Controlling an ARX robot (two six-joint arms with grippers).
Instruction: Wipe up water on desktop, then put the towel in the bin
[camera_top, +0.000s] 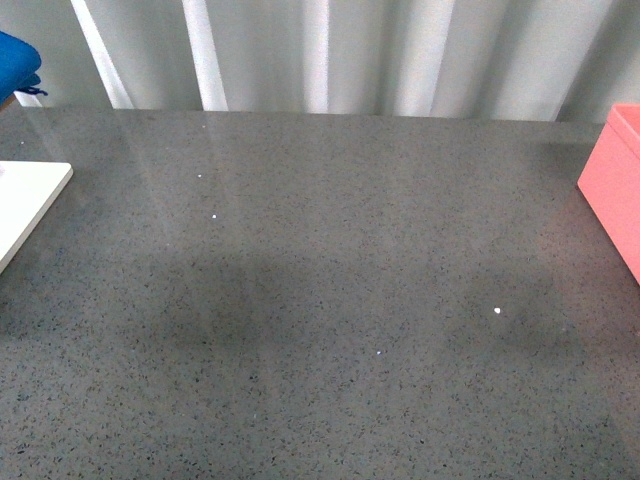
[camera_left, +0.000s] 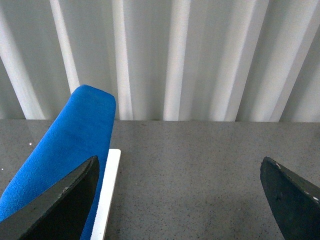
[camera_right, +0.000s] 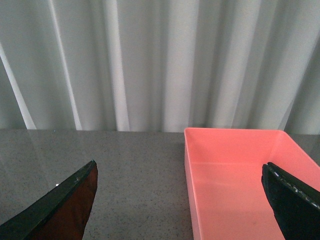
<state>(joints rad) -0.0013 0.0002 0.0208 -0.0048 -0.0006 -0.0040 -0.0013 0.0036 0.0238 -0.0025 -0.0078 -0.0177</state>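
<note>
Progress nil | towel (camera_left: 70, 150) on white board (camera_top: 25, 200), far left of desktop (camera_top: 320, 280), not grasped | bin (camera_top: 612, 185) far right, visible part empty | my left gripper (camera_left: 179, 160) and right gripper (camera_right: 179, 164) both spread wide, holding nothing | remaining: grab, wipe, bin

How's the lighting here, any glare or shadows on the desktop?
Front view: the desktop mirrors the striped wall near its far edge, with soft shadow patches mid-table and a few bright specks. Left wrist view: the towel is evenly lit. Right wrist view: the bin shows no glare.
</note>
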